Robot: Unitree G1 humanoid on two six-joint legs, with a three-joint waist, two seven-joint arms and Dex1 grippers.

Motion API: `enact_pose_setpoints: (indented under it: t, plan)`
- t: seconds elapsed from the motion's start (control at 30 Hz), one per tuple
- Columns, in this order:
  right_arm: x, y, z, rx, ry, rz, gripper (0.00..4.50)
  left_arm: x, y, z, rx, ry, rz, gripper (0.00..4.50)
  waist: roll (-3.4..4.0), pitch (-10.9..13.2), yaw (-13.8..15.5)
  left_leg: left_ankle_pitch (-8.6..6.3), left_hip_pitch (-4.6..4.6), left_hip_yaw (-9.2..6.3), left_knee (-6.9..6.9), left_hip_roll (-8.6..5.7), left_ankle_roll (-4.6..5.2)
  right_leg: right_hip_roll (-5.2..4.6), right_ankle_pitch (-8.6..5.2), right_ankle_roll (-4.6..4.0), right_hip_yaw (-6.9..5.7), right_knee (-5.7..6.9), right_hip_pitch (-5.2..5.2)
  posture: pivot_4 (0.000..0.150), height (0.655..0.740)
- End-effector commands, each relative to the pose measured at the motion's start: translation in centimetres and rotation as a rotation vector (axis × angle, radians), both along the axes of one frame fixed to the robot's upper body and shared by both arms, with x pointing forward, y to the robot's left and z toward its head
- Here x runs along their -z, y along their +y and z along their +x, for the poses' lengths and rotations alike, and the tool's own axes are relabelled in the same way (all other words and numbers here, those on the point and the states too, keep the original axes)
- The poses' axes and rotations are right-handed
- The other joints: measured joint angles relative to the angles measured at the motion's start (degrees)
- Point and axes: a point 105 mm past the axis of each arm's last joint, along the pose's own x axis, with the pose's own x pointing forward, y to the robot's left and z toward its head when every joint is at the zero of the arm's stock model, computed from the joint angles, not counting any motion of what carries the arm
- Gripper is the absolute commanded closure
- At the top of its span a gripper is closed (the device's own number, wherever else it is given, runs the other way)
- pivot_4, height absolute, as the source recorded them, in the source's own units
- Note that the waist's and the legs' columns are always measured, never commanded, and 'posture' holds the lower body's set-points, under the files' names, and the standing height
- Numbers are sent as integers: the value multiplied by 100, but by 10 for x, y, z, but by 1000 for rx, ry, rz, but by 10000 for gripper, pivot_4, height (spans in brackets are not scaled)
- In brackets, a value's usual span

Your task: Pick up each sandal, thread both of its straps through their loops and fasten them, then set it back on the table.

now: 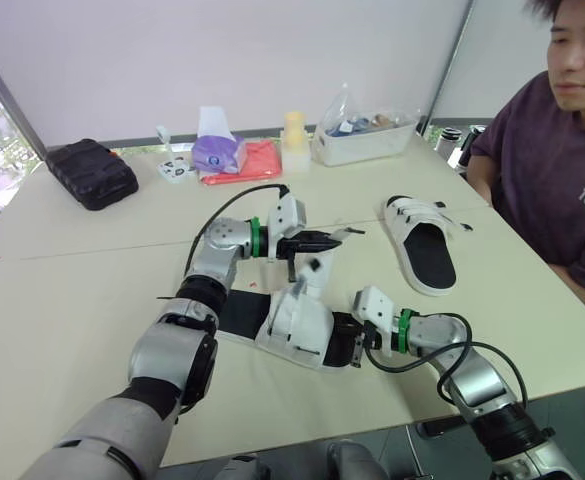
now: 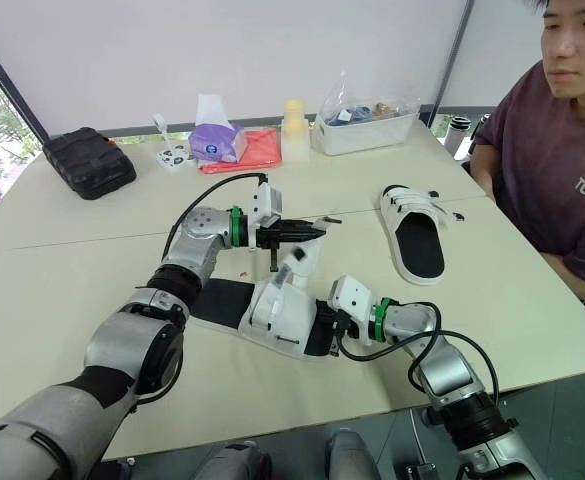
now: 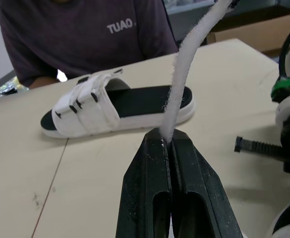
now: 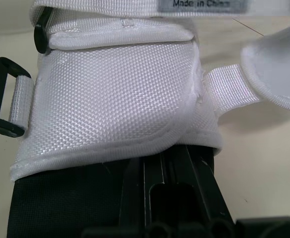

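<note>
Right jaws sit against the near sandal (image 1: 294, 328) on the worktop (image 1: 72, 290), likely steadying it; whether they grip, I cannot tell. Left jaws, pressed together, pinch its strap (image 3: 183, 79) upward, apparently for threading. The far sandal (image 1: 422, 245) lies flat beyond. Two sandals.

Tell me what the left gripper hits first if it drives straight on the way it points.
Apart from the strap it pinches, the left gripper aims toward the other sandal on the table, the person behind it. It sits higher, so it might pass over; depth is unclear.
</note>
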Motion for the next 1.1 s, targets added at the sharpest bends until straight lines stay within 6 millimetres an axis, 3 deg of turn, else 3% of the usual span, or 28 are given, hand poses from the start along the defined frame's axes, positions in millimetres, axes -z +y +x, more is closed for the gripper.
enact_pose_setpoints:
  t: [0.03,0.33,0.63,0.8,0.97,1.1]
  plan:
    - [18,2,-6,-7,62,-30,45000,-15,5,6,-15,-91,64,44740,0,0,-2,0,1,0,-1,0,0,1,0,0,1,0,0,1500,7400]
    - [18,1,-4,-4,59,-34,45000,-26,10,12,-20,2,45,44740,0,0,3,0,0,3,-1,0,0,1,0,0,1,0,0,1500,7400]
    - [21,1,-6,-4,62,-34,45000,-23,-14,-16,150,-2,11,44740,0,0,-5,0,0,3,-1,1,0,1,0,0,4,1,0,1500,7400]
    - [22,-1,-6,1,65,-37,45000,-16,-12,-42,236,-210,57,44740,1,-1,3,0,1,4,-1,3,-1,2,0,0,6,1,0,1500,7400]
    - [25,-5,-6,6,68,-45,45000,0,3,-72,332,-609,138,44740,5,-3,33,1,4,5,-4,5,-4,1,0,-2,10,-1,0,1500,7400]
    - [26,-5,-5,6,69,-47,45000,2,15,-84,372,-904,123,44740,3,-4,52,1,5,6,-3,3,-4,-1,2,-4,10,-5,6,1500,7400]
